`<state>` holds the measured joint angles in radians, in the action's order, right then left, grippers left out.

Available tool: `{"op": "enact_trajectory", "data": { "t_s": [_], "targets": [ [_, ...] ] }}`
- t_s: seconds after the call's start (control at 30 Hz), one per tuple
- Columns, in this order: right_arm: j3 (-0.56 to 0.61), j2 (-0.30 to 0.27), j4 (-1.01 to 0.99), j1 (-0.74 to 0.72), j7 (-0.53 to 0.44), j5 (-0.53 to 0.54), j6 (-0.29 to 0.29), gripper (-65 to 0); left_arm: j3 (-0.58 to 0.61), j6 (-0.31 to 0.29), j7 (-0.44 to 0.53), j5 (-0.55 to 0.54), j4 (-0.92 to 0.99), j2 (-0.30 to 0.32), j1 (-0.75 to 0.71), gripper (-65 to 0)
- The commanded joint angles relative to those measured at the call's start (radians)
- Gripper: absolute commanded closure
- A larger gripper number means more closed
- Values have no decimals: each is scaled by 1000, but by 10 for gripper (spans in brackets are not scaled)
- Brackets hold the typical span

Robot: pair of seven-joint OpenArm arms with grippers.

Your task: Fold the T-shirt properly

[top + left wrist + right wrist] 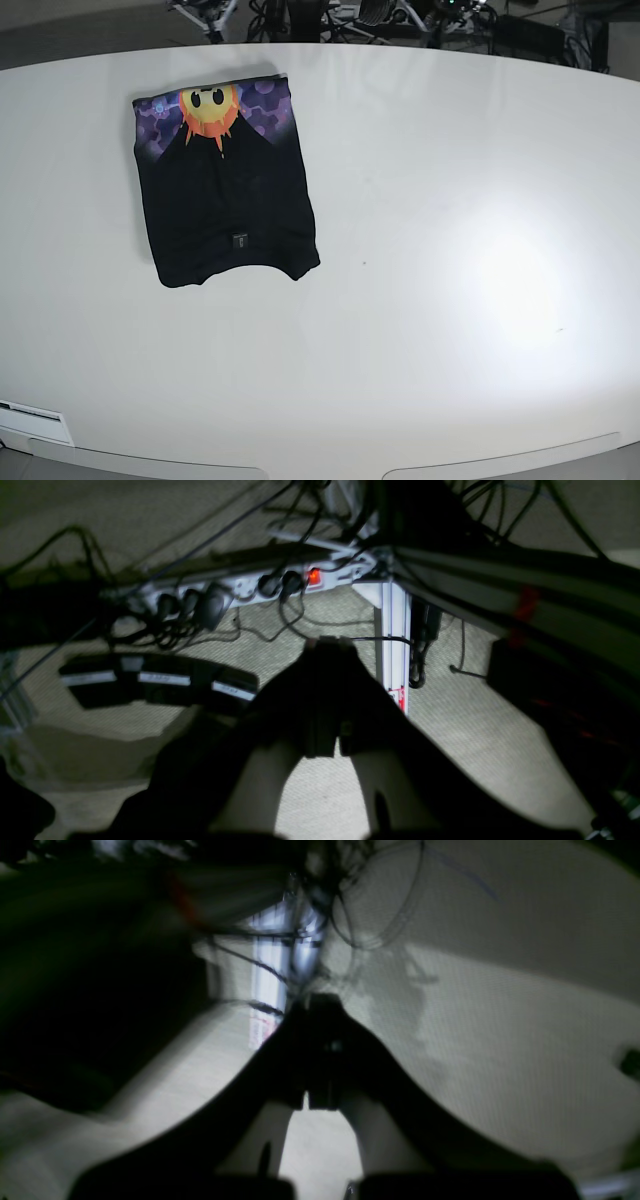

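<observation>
The right gripper (320, 1005) shows as a dark silhouette, its jaws closed together with nothing between them. Beyond the jaws hangs a blurred tangle of black cables (345, 900). Pale carpeted floor (500, 1050) spreads to their right.

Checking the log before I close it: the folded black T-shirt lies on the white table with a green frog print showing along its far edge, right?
Not quite. The T-shirt does lie folded on the white table, but the base view shows an orange sun-face on purple along the far edge, not a green frog.
</observation>
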<state>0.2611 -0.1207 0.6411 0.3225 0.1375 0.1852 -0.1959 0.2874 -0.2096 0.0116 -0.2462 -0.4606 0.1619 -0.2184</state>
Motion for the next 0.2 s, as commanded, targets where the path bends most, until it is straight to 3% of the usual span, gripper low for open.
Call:
{"op": "enact_trajectory", "data": {
  "t_s": [0.0,0.07,0.17],
  "targets": [
    [18,15,0,6,-7,-34,22,0,14,21,15,3,1,-9,-12,0],
    [55,34,0,-9,-7,-75,51,0,21,66,31,2,0,-34,-15,0],
    [102,40,0,-21,-9,-66,40,0,17,69,39,2,0,-60,-22,0]
  ]
}}
